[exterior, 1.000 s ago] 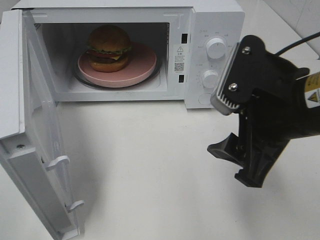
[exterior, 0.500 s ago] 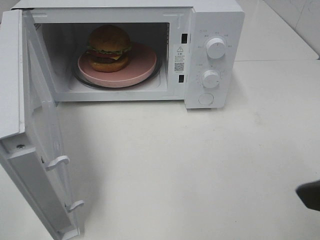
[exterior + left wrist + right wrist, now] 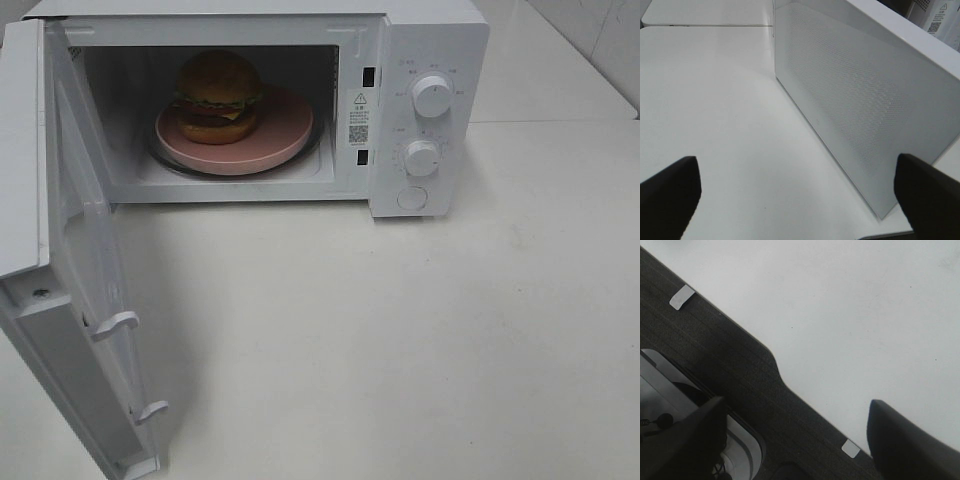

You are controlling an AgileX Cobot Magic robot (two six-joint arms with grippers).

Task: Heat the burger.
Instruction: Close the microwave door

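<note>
White table (image 3: 400, 340) nearest, filling the high view from 3 round to 6 o'clock. In the left wrist view, left gripper (image 3: 800, 200) released: dark fingers (image 3: 670, 192) spread wide, grasping nothing, only table and a lower corner of the door (image 3: 855, 100) lying between them. In the right wrist view, right gripper (image 3: 795, 440) likewise released, its fingers (image 3: 905, 440) well apart and holding nothing, over a dark woven strip (image 3: 730, 360) along the table's edge, with two small pale tabs (image 3: 682, 296) stuck on the strip. Farther in, at 8 o'clock of the high view, door (image 3: 80, 300) standing wide open on its left hinge, two white latch hooks (image 3: 115, 325) on its near edge. Beyond, at 12 o'clock, white microwave (image 3: 440, 40) on the table, cavity open to the front. Inside, at 11 o'clock, burger (image 3: 218, 95) upright on a pink plate (image 3: 285, 130), set toward the plate's left half; plate resting on a glass turntable (image 3: 165, 160). At 1 o'clock, right of the cavity, two knobs, upper (image 3: 431, 96) and lower (image 3: 421, 158), with a round button (image 3: 412, 198) just under them. Sticker (image 3: 359, 117) on the frame between cavity and knobs.
</note>
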